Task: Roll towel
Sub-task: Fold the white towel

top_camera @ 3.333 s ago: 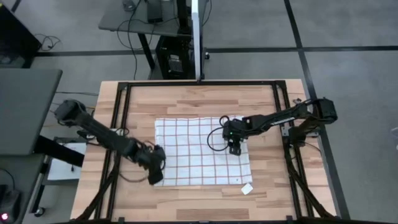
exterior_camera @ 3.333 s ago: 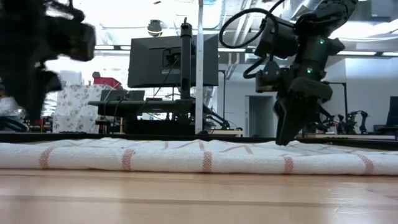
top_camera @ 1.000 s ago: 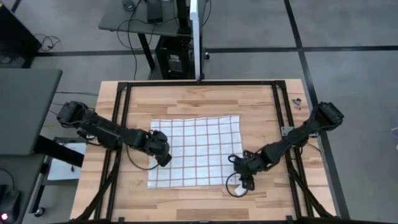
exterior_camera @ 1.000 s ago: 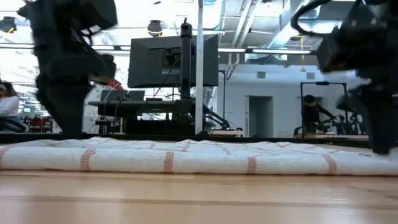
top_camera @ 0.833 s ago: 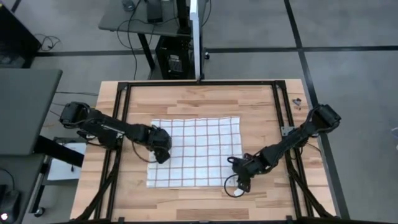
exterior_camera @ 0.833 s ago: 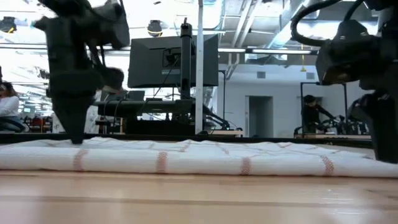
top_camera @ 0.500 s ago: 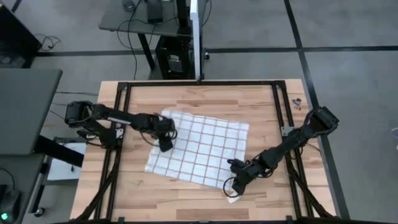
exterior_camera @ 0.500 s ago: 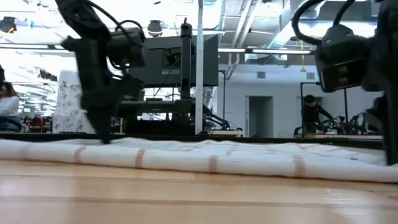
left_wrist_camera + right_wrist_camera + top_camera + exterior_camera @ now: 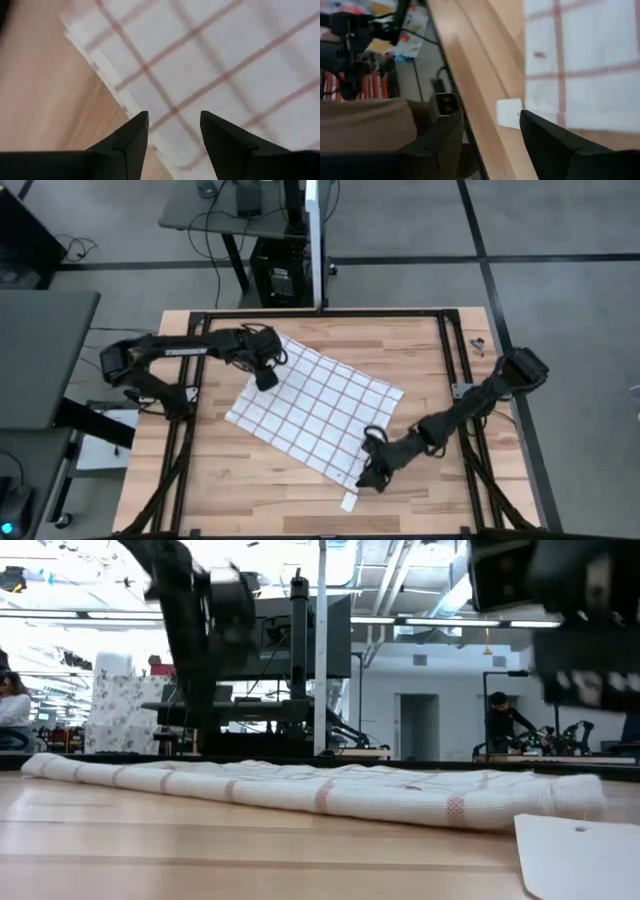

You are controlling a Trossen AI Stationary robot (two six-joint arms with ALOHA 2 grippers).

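The towel (image 9: pixel 315 410), white with a red-brown grid, lies spread flat and turned diagonal on the wooden table (image 9: pixel 440 350); the low view shows it as a low band (image 9: pixel 330 795). My left gripper (image 9: pixel 266 382) stands open over the towel's far-left edge (image 9: pixel 100 65), pointing steeply down. My right gripper (image 9: pixel 370 478) is open at the towel's near corner, tipped toward level and raised off the cloth. A small white scrap (image 9: pixel 347 502) lies on the wood just beyond that corner and shows between the right fingers (image 9: pixel 509 112). My left gripper has its open fingertips (image 9: pixel 137 125) over a strip of towel (image 9: pixel 172 107) just inside the cloth's edge, coming from above. I cannot tell whether the tips touch the cloth.
Black frame rails (image 9: pixel 185 420) run along the table's left and right sides (image 9: pixel 470 430). A post and monitor stand (image 9: pixel 318 240) rise behind the far edge. Bare wood lies along the near edge (image 9: pixel 250 500). People show in the room beyond (image 9: pixel 498 720).
My left gripper has swept toward the table's far edge and rolled about its own line. The towel has turned about on the table, its left side swinging far while its near-right corner moved clearly left and nearer. My right gripper has risen a little and tipped toward level. The scrap has slid left.
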